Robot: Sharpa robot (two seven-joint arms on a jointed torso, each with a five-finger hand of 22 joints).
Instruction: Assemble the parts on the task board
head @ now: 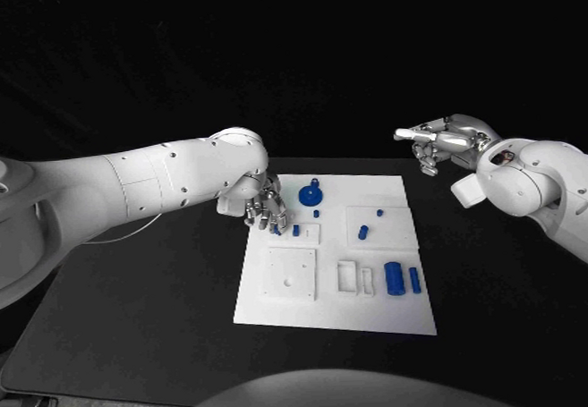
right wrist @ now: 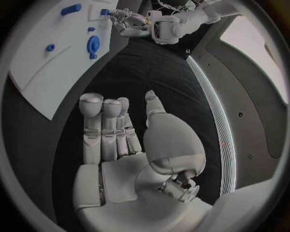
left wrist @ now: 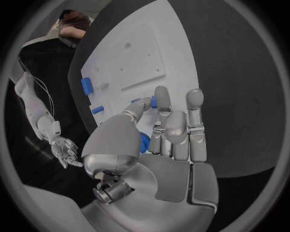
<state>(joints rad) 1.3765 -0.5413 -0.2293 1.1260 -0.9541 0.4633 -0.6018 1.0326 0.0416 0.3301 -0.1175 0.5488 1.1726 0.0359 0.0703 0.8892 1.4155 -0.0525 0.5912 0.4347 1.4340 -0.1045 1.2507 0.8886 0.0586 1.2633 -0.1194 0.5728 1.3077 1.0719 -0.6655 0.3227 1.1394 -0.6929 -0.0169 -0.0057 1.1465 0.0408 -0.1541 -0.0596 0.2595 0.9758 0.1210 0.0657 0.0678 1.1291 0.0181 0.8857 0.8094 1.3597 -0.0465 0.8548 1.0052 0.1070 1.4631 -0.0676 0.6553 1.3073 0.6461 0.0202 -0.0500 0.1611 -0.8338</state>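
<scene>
A white task board [head: 298, 306] lies in the middle of a black table [head: 142, 298]. Small blue parts [head: 393, 277] are scattered on it, among them a round knob [head: 311, 196] near the far edge.

The left hand [head: 258, 207] hovers low over the board's far left corner, fingertips pointing down beside a small blue peg [head: 298, 229]. It appears to grip a small blue part.

The right hand [head: 437, 143] is raised well off the board's far right corner, fingers apart and holding nothing.

The left hand seems to be picking a part. A straight lift should avoid knocking the knob just beside it. Bare table surrounds the board, so the arms have room to withdraw.
</scene>
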